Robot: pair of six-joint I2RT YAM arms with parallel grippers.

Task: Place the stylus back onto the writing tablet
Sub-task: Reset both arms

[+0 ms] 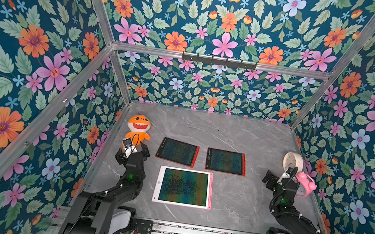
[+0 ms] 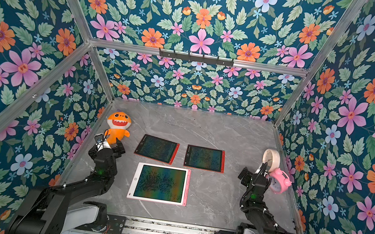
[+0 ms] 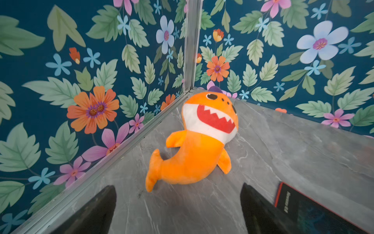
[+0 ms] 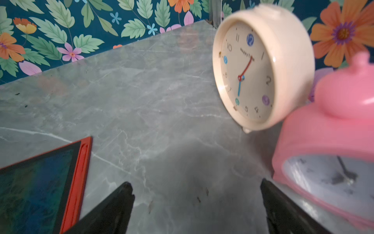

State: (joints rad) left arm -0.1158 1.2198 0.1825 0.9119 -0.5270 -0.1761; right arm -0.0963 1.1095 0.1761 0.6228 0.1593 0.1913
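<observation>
- Left end effector (image 3: 179,187) and right end effector (image 4: 195,183): jaws were apart, both empty
- No loose stylus was seen on table (image 1: 241,135); best to locate it before approaching tablet (image 1: 183,187)

Pink-framed writing tablet (image 1: 183,187) lies flat, stylus (image 1: 209,187) seemingly docked along its edge.

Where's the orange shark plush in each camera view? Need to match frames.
Top view: orange shark plush near the back-left corner of the table.
Top view: same spot.
Left wrist: mid-picture, lying on the table.
Right wrist: not in it.
Shared landmark: the red tablet nearest the plush; its corner shows in the left wrist view.
</observation>
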